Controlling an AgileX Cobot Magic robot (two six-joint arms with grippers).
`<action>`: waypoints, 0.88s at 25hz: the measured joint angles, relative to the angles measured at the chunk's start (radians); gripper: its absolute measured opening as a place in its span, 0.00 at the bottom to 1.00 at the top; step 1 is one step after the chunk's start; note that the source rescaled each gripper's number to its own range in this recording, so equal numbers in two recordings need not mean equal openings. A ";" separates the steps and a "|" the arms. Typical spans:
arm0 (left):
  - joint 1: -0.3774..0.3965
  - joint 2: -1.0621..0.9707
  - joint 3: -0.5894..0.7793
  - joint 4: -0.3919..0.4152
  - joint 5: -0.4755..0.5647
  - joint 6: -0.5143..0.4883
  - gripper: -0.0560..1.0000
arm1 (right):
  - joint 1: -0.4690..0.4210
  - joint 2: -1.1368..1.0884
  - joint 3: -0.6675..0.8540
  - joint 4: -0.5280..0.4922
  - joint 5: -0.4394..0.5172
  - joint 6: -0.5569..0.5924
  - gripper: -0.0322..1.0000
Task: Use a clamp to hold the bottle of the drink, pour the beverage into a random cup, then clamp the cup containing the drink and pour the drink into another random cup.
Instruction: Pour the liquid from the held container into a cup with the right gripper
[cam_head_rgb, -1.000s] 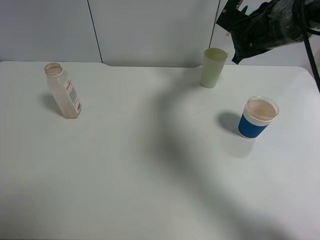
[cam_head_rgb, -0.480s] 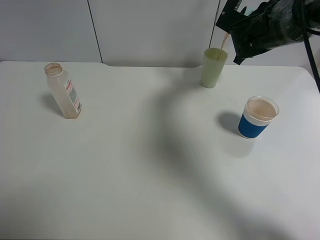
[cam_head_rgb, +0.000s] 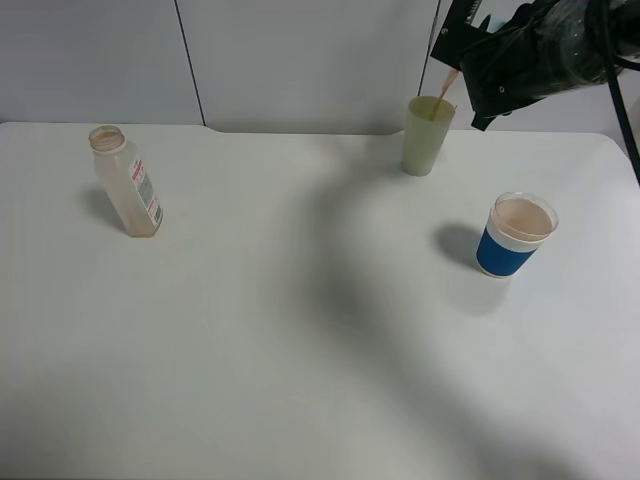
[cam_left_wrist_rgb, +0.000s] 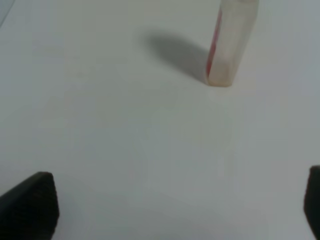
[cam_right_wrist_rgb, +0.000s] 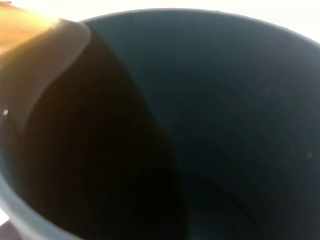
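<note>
Right now the white table (cam_head_rgb: 300, 330) is carrying everything, w/ pale wall panels (cam_head_rgb: 300, 60) running behind its far edge; surface is looking bare and matte, a broad arm shadow lying across the middle.

The right arm (cam_head_rgb: 545, 50) is hanging above the far right corner, its gripper closed round the teal cup (cam_right_wrist_rgb: 165, 125), which the overhead view hardly shows behind the black housing. It's tipping that cup, and a thin brown stream (cam_head_rgb: 442, 92) is falling into the pale yellow-green tumbler (cam_head_rgb: 426, 136) by the far edge. In the wrist view the drink (cam_right_wrist_rgb: 90, 140) is sliding toward the rim.

To do this well, I'd judge: keep the lip right over the tumbler's mouth, increase tilt slowly so the stream stays narrow, don't knock the tumbler.

The blue-banded white cup (cam_head_rgb: 517, 236) is sitting nearer, toward the right edge. The bottle (cam_head_rgb: 127, 183) is standing near the far left corner, not held. The left gripper (cam_left_wrist_rgb: 175, 210) is spread wide, empty, hovering near it.
</note>
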 joint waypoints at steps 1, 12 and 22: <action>0.000 0.000 0.000 0.000 0.000 0.000 1.00 | 0.000 0.000 0.000 0.000 0.001 -0.009 0.04; 0.000 0.000 0.000 0.000 0.000 0.000 1.00 | 0.000 0.000 0.000 0.000 0.007 -0.041 0.04; 0.000 0.000 0.000 0.000 0.000 0.000 1.00 | 0.000 0.000 -0.004 0.000 0.007 -0.115 0.04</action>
